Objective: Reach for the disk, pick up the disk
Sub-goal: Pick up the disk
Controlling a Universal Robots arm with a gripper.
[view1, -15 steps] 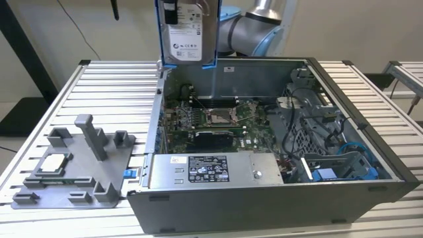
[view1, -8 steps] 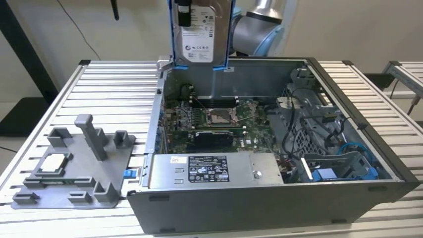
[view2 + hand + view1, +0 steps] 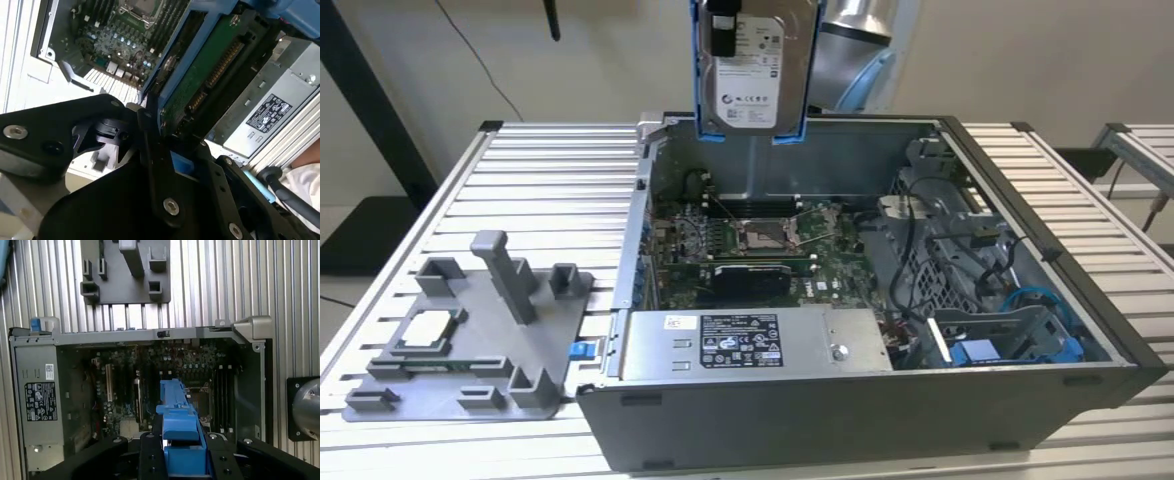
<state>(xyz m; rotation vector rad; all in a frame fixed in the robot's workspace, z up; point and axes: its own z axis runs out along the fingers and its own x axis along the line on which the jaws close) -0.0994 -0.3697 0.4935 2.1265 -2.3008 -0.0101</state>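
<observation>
The flat silver-metal disk in its bright blue plastic carrier (image 3: 754, 75) hangs upright over the far wall of the open grey computer case (image 3: 881, 410) on the ribbed metal bench (image 3: 534, 170). The black gripper (image 3: 172, 145) is clamped on the carrier's edge. The disk is likely rigid, weighty and shock-sensitive, so the frame is the best place to hold it.

Top of disk (image 3: 754, 70) cut off by exterior view's upper edge — print on it too small to read.

Gripper (image 3: 172, 137) housing noted as matte black plates, fastened by silver hex screws (image 3: 170, 206); arm (image 3: 854, 30) tube seen silver-grey with light blue joint trim.
</observation>
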